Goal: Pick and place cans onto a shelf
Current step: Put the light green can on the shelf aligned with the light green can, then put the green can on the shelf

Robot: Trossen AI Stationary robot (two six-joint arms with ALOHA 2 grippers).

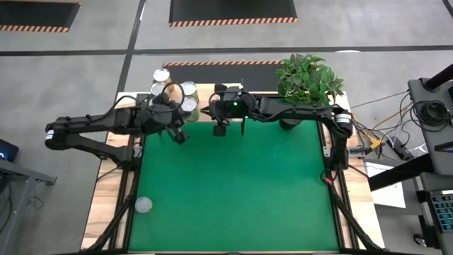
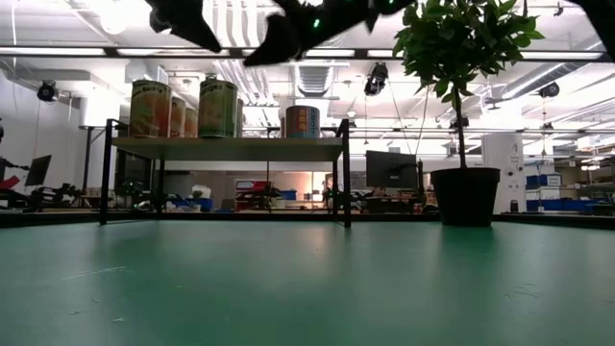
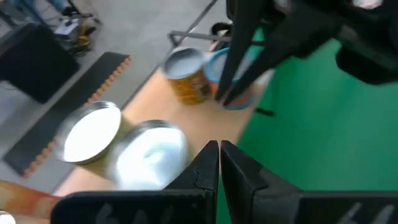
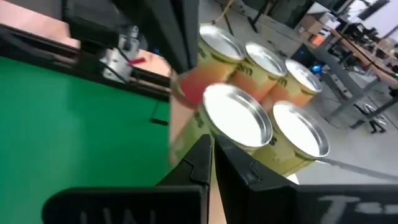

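Both arms above shelf (image 2: 226, 147) w/ cans (image 4: 236, 118). Left gripper (image 3: 219, 163) fingers clenched, empty; right gripper (image 4: 210, 158) same. Next: lift clear, don't nudge cans; lone can (image 1: 144, 205) on counter left.

Cylindrical tin cans (image 2: 197, 109) clustered on the wood-topped, black-legged shelf (image 2: 226, 148), leafy potted plant (image 2: 465, 183) to its right, one silver-topped can (image 1: 144, 205) alone on the table's near left edge.

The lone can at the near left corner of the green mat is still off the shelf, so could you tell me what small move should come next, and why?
Probably swing the left hand, shut and empty beside the shelf, toward the lone can. The left arm is on that side; the right hand is also shut near the shelf.
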